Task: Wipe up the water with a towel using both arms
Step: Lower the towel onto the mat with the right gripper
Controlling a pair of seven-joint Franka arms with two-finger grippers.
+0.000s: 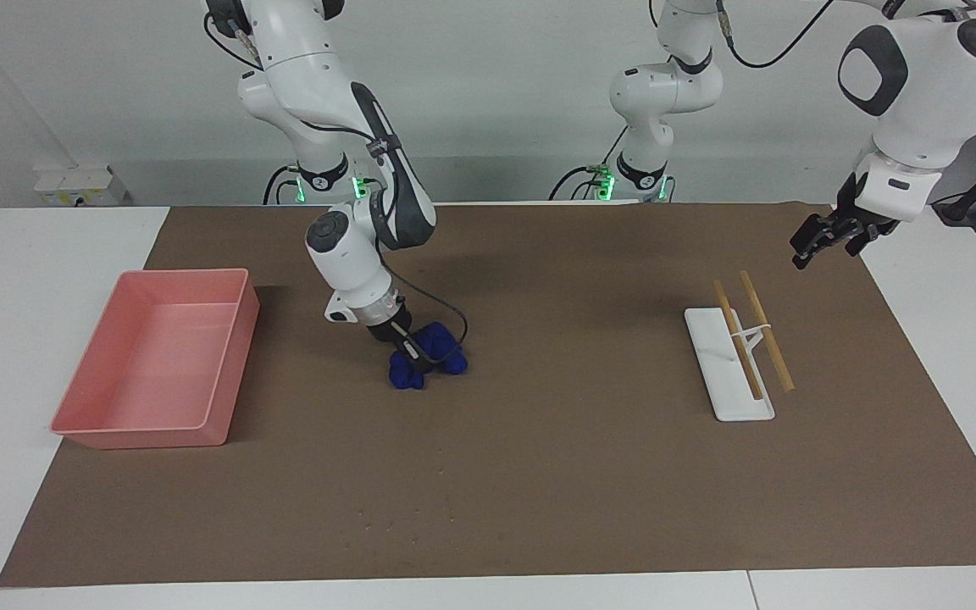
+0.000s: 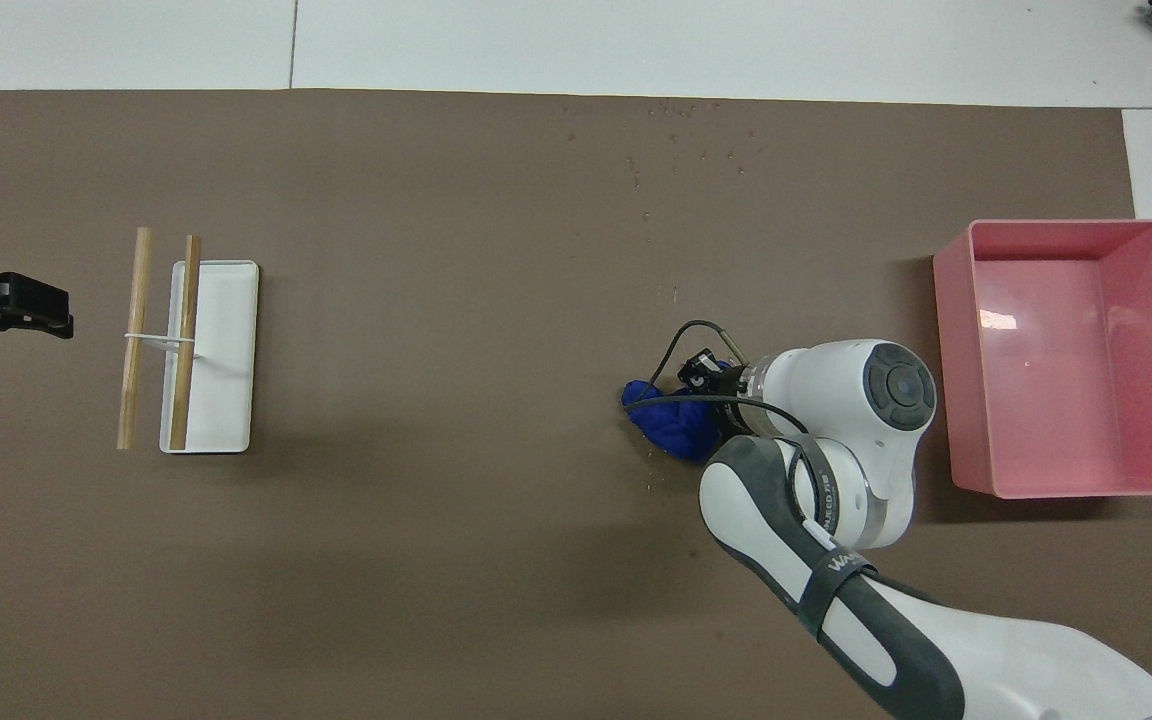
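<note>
This is a robotics lab, not a home or a kitchen. Two large glossy white arms, one [image 1: 352, 254] stooped over the table and one [image 1: 903, 110] raised at its end, stand at a white table [image 1: 56, 246] covered by a plain brown mat [image 1: 590, 457]. Their green-lit bases stand at the bare white wall [image 1: 496, 76], black cables trailing from them. A wall socket block [image 1: 73, 185] sits at the table's edge. The few things laid out look like test props: a pink tray [image 1: 234, 356], a white stand [image 1: 729, 407] carrying two wooden sticks [image 1: 766, 330].
</note>
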